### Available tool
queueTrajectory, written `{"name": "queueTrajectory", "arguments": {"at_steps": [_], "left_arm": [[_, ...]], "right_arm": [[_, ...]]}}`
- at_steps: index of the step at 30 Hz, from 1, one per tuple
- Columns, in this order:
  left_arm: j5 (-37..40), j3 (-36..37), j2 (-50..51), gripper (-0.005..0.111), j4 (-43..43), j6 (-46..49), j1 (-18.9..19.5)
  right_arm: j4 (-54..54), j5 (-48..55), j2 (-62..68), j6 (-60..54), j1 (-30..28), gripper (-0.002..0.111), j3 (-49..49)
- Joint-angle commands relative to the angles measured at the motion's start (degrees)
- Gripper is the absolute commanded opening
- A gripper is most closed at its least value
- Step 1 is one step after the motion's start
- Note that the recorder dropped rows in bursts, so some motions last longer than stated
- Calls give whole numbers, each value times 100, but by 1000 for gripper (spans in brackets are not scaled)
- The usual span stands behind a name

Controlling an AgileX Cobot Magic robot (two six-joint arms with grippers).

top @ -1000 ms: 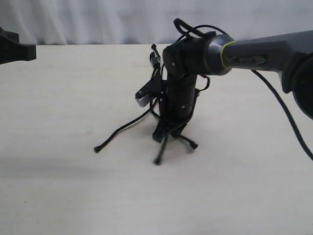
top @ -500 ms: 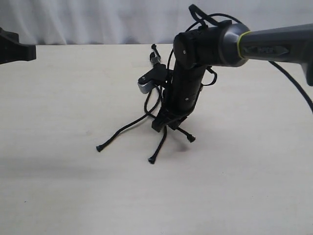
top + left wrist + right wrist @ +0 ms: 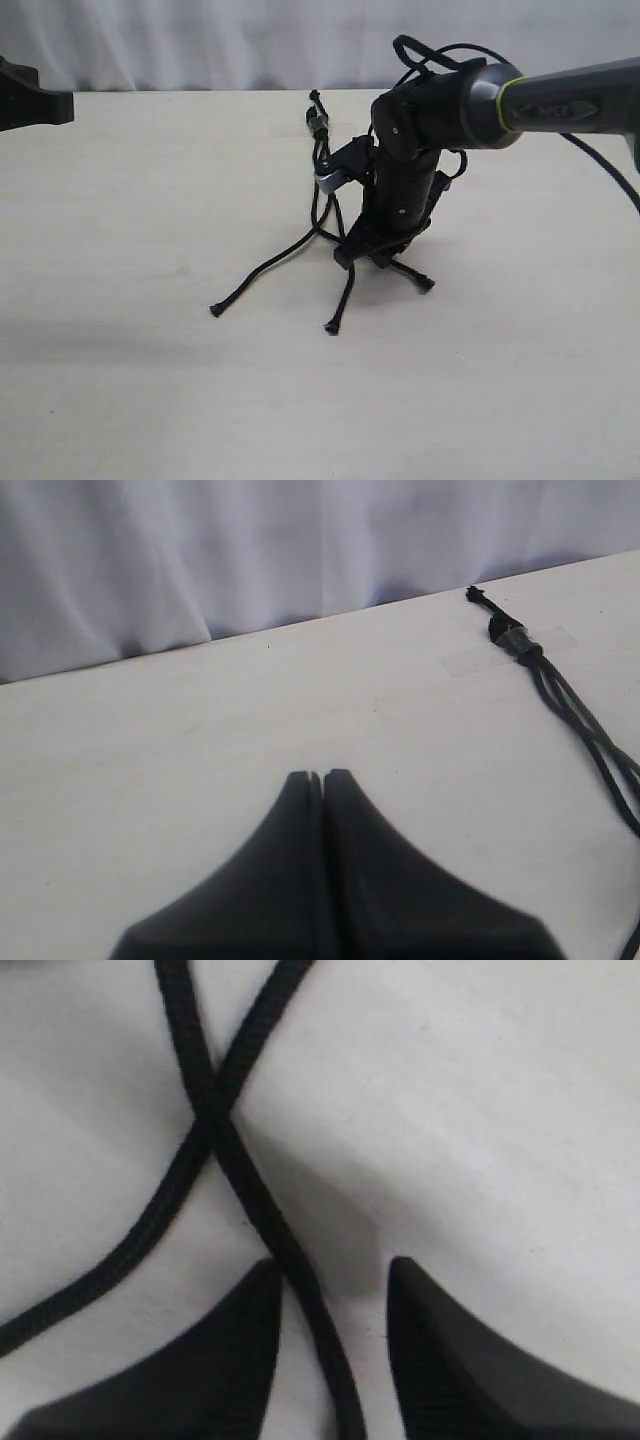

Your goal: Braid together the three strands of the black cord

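Observation:
The black cord's taped knot (image 3: pixel 318 122) lies at the table's far middle, also seen as the knot (image 3: pixel 508 635) in the left wrist view. Three strands fan toward the front: the left strand (image 3: pixel 262 271), the middle strand (image 3: pixel 346 292) and the right strand's tip (image 3: pixel 427 286). My right gripper (image 3: pixel 376 256) points down onto the table where they spread. It is open (image 3: pixel 332 1270), and one strand (image 3: pixel 308 1298) runs loose between its fingers, crossing another strand (image 3: pixel 150 1230) just ahead. My left gripper (image 3: pixel 316 777) is shut on nothing, well away from the cord.
A clear piece of tape (image 3: pixel 470 661) pins the knot to the pale wooden table (image 3: pixel 120 380). Part of the left arm (image 3: pixel 30 105) juts in at the far left edge. The right arm's own cable (image 3: pixel 590 210) hangs beside it. A white curtain (image 3: pixel 200 40) backs the table.
My right gripper has shifted to the right along the table. The three strand tips have moved rightward with it. The left arm has not moved.

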Motion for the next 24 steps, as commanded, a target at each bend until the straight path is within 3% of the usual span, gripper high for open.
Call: {"name": "queueTrajectory", "arguments": {"at_steps": [1,3,6,10,14,17,24], "left_arm": [[-33,12,-37,0,23,-46,8],[-33,12,-37,0,23,-46,8],[-33,12,-37,0,23,-46,8],[-32,12,-37,0,-119,-46,8],[-32,12,-37,0,-132,-46,8],[-32,12,-37,0,-107,-46,8],[-32,12,-37,0,-107,-46,8]], "right_arm": [[-81,4,-111,340,-10,62,28],[-81,44,-290,340,-22,70,28],[-81,139,-786,382,-22,68,28],[-70,147,-1588,464,-22,49,28],[-60,163,-2524,653,-22,21,56],[-43,-355,-3255,852,-22,4,429],[-43,-2336,-5214,1068,-22,4,2484]]}}
